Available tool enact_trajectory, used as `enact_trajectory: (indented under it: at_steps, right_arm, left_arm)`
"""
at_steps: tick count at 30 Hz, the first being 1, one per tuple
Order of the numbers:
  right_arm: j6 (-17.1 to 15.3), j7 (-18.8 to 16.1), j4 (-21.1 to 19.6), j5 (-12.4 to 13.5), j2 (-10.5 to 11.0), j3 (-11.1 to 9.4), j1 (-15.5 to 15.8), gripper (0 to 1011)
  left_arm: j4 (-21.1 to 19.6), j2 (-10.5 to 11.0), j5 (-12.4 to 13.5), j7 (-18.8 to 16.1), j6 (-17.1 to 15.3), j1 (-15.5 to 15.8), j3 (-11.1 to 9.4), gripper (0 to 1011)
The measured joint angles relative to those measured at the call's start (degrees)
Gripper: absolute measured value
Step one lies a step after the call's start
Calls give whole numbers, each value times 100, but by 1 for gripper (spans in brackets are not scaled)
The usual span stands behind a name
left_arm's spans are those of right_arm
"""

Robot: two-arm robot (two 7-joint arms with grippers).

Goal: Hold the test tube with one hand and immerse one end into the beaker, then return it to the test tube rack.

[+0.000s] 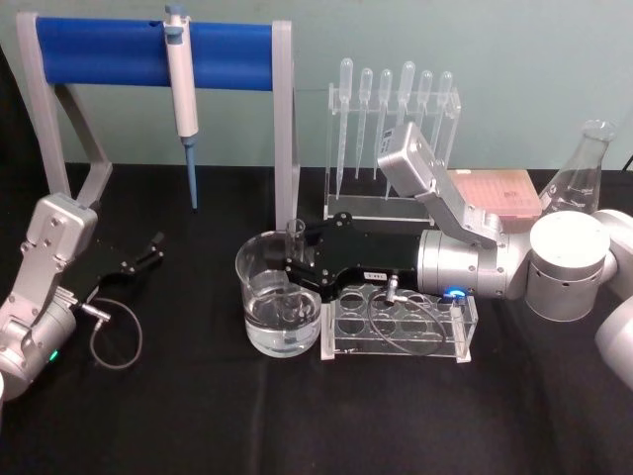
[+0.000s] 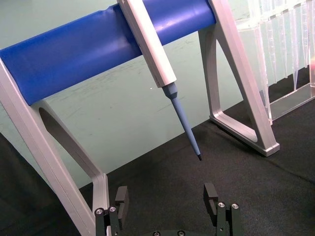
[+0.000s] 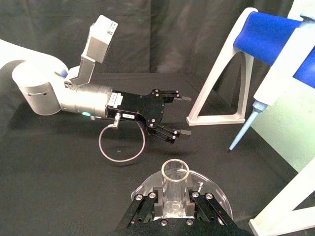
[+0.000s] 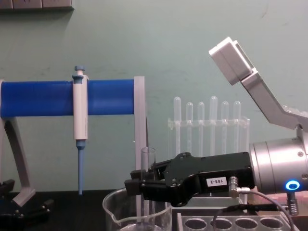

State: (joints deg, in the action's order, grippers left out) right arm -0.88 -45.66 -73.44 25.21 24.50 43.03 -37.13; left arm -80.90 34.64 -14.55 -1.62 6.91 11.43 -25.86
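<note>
1. A black-draped worktop (image 1: 198,416) runs in front of a pale green wall, with a blue-barred stand (image 1: 99,54) at the back.
2. The right gripper (image 1: 297,272) reaches in from the right, its jaws narrow and clamped on the test tube (image 1: 295,236).
3. The test tube stands upright, its long axis vertical and crossing the jaws at right angles. Its open rim rises just above them, and its rounded end hangs below them inside the beaker (image 1: 259,322).
4. The lower end looks to reach the clear liquid, so I judge the dip to be underway or done.
5. The test tube rack (image 1: 396,322) lies back from the jaws toward the wrist, under the gripper's body and just beside the beaker. The return likely calls for a straight lift clear of the beaker's rim, then a pull back over the rack.
6. The left gripper (image 1: 148,254) rests well off beyond the beaker's far side, jaws wide and empty. The right is plainly the nearer arm.
</note>
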Motion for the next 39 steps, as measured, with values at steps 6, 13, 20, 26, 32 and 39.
enact_trajectory:
  at_steps: [6,13,20,26,32,39]
  right_arm:
    - [0,0,0,0,0,0,0,224]
    - [0,0,0,0,0,0,0,224]
    - [0,0,0,0,0,0,0,224]
    - [1,0,0,0,0,0,0,224]
    - [0,0,0,0,0,0,0,224]
    - [0,0,0,0,0,0,0,224]
  left_arm:
    - [0,0,0,0,0,0,0,1000]
    - [0,0,0,0,0,0,0,1000]
    - [0,0,0,0,0,0,0,1000]
    - [0,0,0,0,0,0,0,1000]
    - [0,0,0,0,0,0,0,1000]
    - [0,0,0,0,0,0,0,1000]
